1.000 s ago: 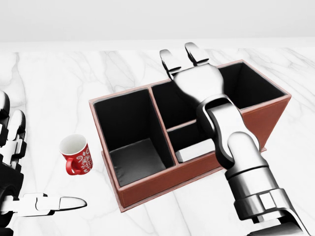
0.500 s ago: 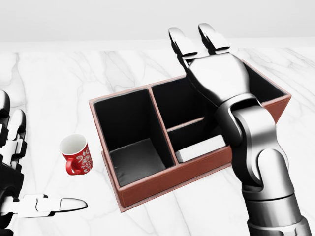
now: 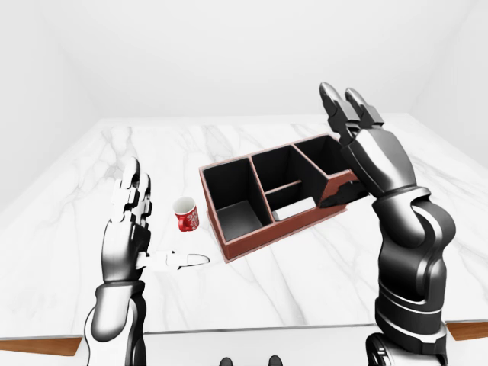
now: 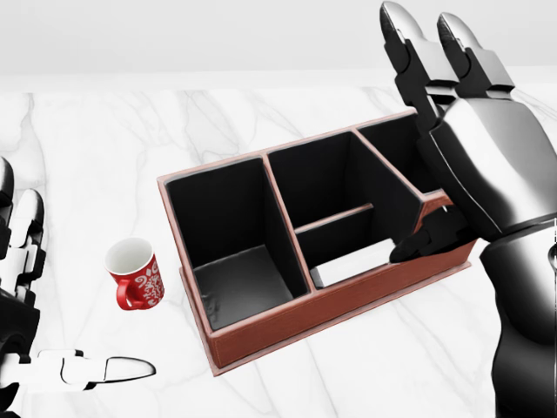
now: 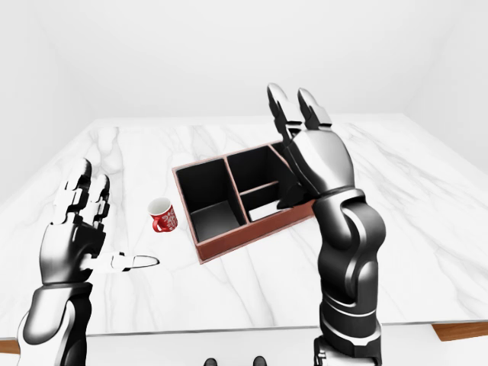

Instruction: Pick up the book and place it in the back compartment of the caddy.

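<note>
The red-brown caddy with black insides stands mid-table in the head view. A white flat object, apparently the book, lies in the small compartment on the caddy's lower side. My right hand is open, fingers straight up, raised over the caddy's right end, with its thumb near the rim there. It holds nothing and hides part of the right compartment. My left hand is open at the lower left, thumb pointing right, well apart from the caddy.
A red patterned mug stands upright left of the caddy, between it and my left hand. The white marble table extends all round; its near edge runs along the bottom of the left-eye view.
My right hand has risen and swung right, from over the caddy's middle compartments to above its right end. Caddy, mug and left hand stay put.
</note>
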Robot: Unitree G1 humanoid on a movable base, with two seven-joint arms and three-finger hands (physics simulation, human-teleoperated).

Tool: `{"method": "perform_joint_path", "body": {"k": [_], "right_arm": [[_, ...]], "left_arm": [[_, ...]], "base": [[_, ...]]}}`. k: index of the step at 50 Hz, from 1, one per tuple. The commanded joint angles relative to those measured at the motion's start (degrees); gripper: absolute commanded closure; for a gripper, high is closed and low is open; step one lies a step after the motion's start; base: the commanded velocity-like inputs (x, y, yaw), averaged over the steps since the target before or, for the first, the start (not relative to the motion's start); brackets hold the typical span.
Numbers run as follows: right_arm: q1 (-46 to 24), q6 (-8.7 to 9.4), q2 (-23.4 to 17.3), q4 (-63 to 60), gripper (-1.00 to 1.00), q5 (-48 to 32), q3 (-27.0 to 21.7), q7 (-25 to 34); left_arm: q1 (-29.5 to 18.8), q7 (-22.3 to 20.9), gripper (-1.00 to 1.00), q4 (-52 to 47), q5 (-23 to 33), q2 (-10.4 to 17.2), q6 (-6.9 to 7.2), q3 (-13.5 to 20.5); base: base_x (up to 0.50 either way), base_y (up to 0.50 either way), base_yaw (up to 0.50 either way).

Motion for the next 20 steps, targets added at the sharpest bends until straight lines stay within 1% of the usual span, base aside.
{"method": "perform_joint_path", "body": {"k": [1, 5, 7, 9, 10, 11, 12, 13, 14, 15, 16, 18, 19, 20], "right_arm": [[4.3, 0.00, -1.9, -12.8, -1.00, 8.4, -3.8, 4.2], [6.0, 0.00, -1.6, -14.7, -1.00, 10.1, -3.8, 4.4], [8.5, 0.00, -0.9, -12.7, -1.00, 10.4, -2.9, 2.1], [8.3, 0.00, -1.4, -9.1, -1.00, 9.6, -2.6, 1.8], [9.8, 0.00, -1.2, -4.3, -1.00, 8.3, -1.7, -1.7], [9.7, 0.00, -1.1, -0.7, -1.00, 7.9, -1.3, -3.3], [8.5, 0.00, -1.5, 10.1, -1.00, 5.5, 0.0, -9.0], [7.7, -1.05, -1.8, 15.2, -1.00, 4.1, 0.4, -11.4], [6.3, -2.70, -1.7, 21.7, -1.00, 3.5, 0.8, -14.9], [5.3, -3.50, -1.7, 25.9, -1.00, 3.5, 1.1, -16.3], [2.8, -5.91, -2.2, 36.8, -1.00, 2.2, 2.1, -21.7], [0.3, -7.93, -2.7, 46.6, -1.00, 1.0, 3.0, -27.1], [-0.4, -8.44, -2.8, 49.3, -1.00, 0.9, 3.3, -28.3], [-1.4, -10.00, -2.9, 54.4, -1.00, 1.1, 3.8, -30.6]], "left_arm": [[0.3, -0.2, -1.00, -0.6, 0.2, -0.2, 0.00, -0.2], [0.4, -0.3, -1.00, -0.6, 0.2, -0.2, 0.00, -0.2], [0.3, -0.2, -1.00, -0.1, 0.3, -0.2, 0.00, -0.2], [0.3, -0.1, -1.00, 0.2, 0.4, -0.2, 0.00, -0.4], [0.3, -0.1, -1.00, 0.3, 0.4, -0.2, 0.00, -0.5], [0.3, -0.1, -1.00, 0.3, 0.4, -0.2, 0.00, -0.5], [0.3, -0.1, -1.00, 0.3, 0.4, -0.1, 0.00, -0.5], [0.3, -0.1, -1.00, 0.4, 0.4, -0.1, 0.00, -0.5], [0.2, -0.1, -1.00, 0.2, 0.4, -0.1, 0.00, -0.4], [0.2, -0.1, -1.00, 0.2, 0.3, -0.1, 0.00, -0.3], [0.1, -0.1, -1.00, 0.2, 0.3, -0.1, 0.00, -0.3], [0.0, 0.0, -1.00, 0.2, 0.3, -0.1, 0.00, -0.3], [0.0, 0.0, -1.00, 0.2, 0.3, -0.1, 0.00, -0.3], [0.0, 0.0, -1.00, 0.4, 0.4, -0.1, 0.00, -0.4]], "base": [[0.00, 0.00, 0.00], [0.00, 0.00, 0.00], [0.00, 0.00, 0.00], [0.00, 0.00, 0.00], [0.00, 0.00, 0.00], [0.00, 0.00, 0.00], [0.00, 0.00, 0.00], [0.00, 0.00, 0.00], [0.00, 0.00, 0.00], [0.00, 0.00, 0.00], [0.00, 0.00, 0.00], [0.00, 0.00, 0.00], [0.00, 0.00, 0.00], [0.00, 0.00, 0.00]]}}
